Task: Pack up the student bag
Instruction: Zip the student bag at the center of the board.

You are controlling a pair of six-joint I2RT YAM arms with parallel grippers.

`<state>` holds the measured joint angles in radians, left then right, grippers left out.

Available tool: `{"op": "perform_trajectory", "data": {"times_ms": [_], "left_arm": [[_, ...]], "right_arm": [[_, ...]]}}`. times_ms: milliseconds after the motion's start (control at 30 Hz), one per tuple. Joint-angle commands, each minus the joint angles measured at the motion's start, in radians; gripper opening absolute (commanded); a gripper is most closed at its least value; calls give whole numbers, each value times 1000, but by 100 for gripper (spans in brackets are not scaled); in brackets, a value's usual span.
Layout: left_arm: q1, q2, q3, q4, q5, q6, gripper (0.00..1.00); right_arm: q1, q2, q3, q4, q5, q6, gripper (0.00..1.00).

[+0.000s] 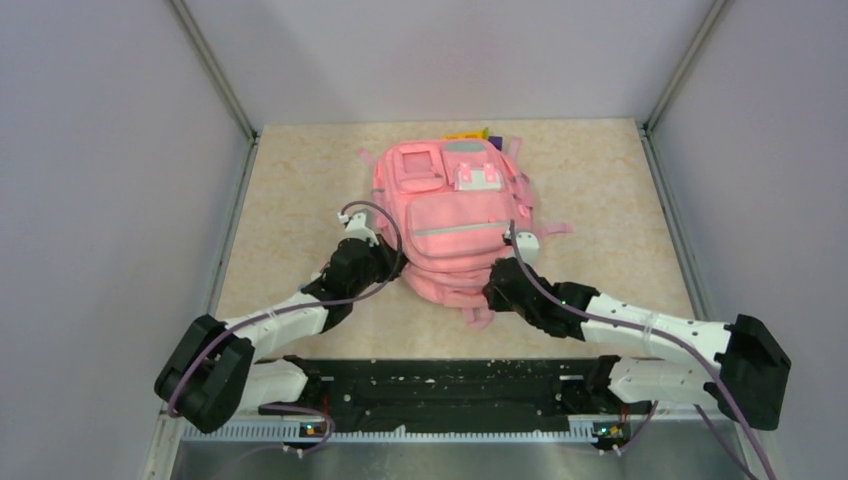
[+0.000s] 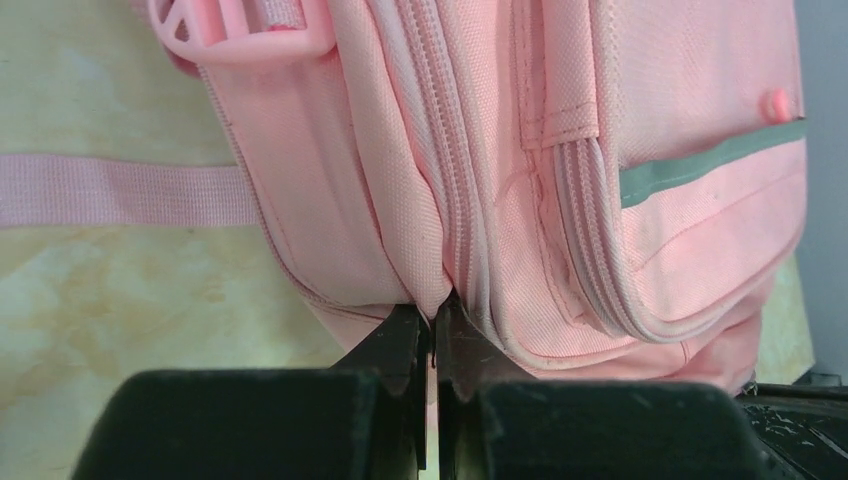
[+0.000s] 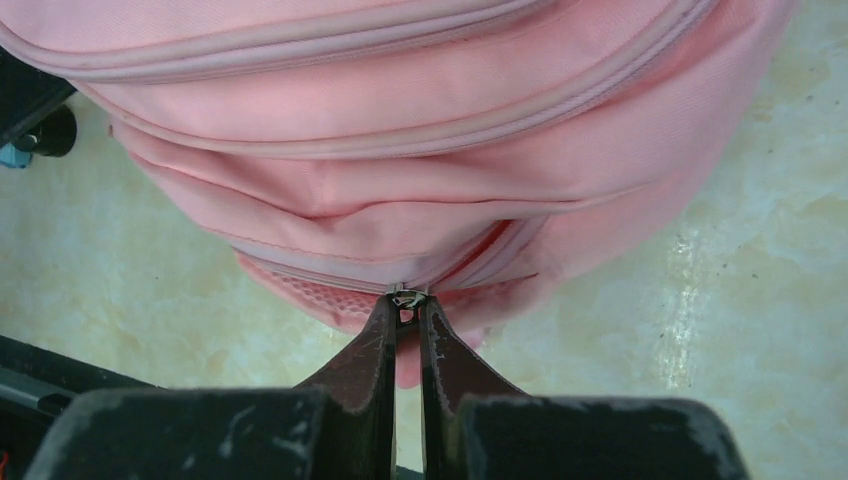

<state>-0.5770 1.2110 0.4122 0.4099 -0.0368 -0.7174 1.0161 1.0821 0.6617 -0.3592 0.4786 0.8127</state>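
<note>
Pink fabric student bag (image 1: 450, 235), central on the counter (image 1: 300, 180). The left hand (image 2: 433, 312) pinches a side fold, the right hand (image 3: 408, 305) the zip pull (image 3: 408, 296); we judge zipping unfinished, coloured items (image 1: 468, 133) at its far end perhaps unpacked.

We record: student bag (image 1: 450, 235), matt pink woven cloth with ribbed zip tapes and a dull grey band (image 2: 700, 170); its buckle (image 2: 240, 30), smooth glossy pink plastic; its strap (image 2: 120, 190), coarse ribbed webbing; zip pull (image 3: 408, 297), small bright metal; table (image 1: 300, 180), smooth beige marbled surface with a faint sheen; right gripper (image 3: 408, 312), matt black, scuffed grey; left gripper (image 2: 435, 322), matt black.
</note>
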Motion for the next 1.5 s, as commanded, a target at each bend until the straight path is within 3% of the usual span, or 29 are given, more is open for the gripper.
{"op": "perform_trajectory", "data": {"times_ms": [0, 133, 300, 367, 400, 467, 533, 600, 700, 967, 1167, 1267, 1467], "left_arm": [[112, -35, 61, -36, -162, 129, 0], [178, -37, 99, -70, -145, 171, 0], [184, -47, 162, -146, -219, 255, 0], [184, -61, 181, -183, -189, 319, 2], [183, -74, 195, -214, -153, 347, 13], [166, -118, 184, -212, -113, 399, 45], [108, -195, 150, -188, -154, 452, 68], [37, -265, 130, -191, -223, 527, 80], [-105, -329, 110, -178, -290, 651, 82], [-363, -216, 62, 8, -156, 817, 81], [-450, -27, 104, 106, -133, 877, 81], [-485, 49, 128, 158, -193, 929, 81], [-490, 159, 181, 193, -210, 968, 80]], "right_arm": [[-70, 17, -55, 6, -85, -60, 0], [-170, 27, -117, 122, -182, -89, 0], [-266, 52, -125, 208, -254, -151, 0], [-292, 53, -123, 244, -312, -179, 0], [-296, 51, -114, 253, -335, -196, 0], [-297, 41, -95, 239, -362, -223, 0], [-296, 20, -76, 207, -371, -246, 0], [-297, -2, -59, 176, -374, -263, 0], [-297, -26, -36, 146, -400, -285, 0], [-297, -68, -16, 134, -456, -271, 0], [-297, -106, -40, 151, -474, -254, 0], [-297, -115, -48, 150, -486, -253, 0], [-297, -131, -67, 167, -522, -247, 0]]}}
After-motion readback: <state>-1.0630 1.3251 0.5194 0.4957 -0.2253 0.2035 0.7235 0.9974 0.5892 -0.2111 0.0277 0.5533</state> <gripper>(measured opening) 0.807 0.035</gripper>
